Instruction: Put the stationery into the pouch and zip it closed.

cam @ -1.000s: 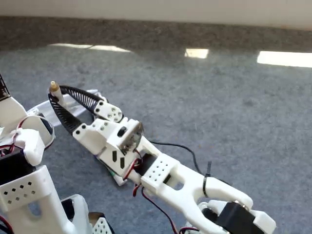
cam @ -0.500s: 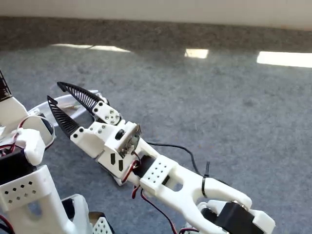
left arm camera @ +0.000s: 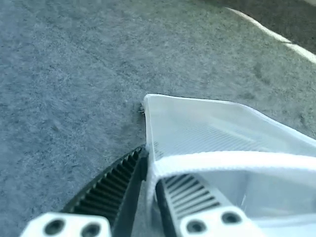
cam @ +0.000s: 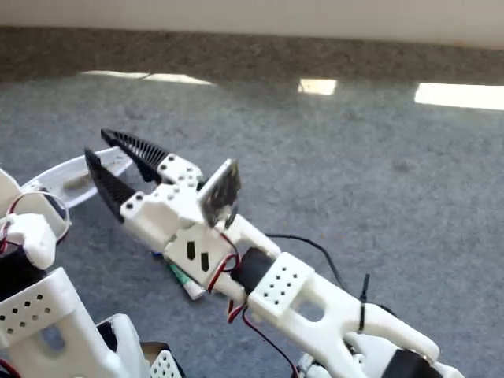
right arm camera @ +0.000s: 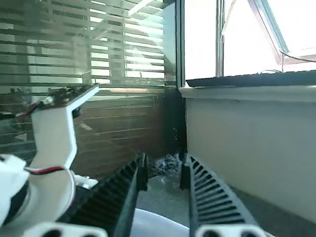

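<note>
R fingers (cam: 134,147) higher than L — apart, empty; L fingers (left arm camera: 108,185) tight on rim of left-right pouch (cam: 75,169).

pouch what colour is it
The pouch is white and see-through, with a fine mesh texture. It shows best in the left wrist view.

Daylight enters through the window (right arm camera: 247,37), which is blown out to white, and through slatted blinds (right arm camera: 98,54). Bright glare patches (cam: 461,94) lie along the far edge of the unevenly lit carpet (cam: 378,181). The translucent pouch (left arm camera: 217,138) glows pale.
</note>
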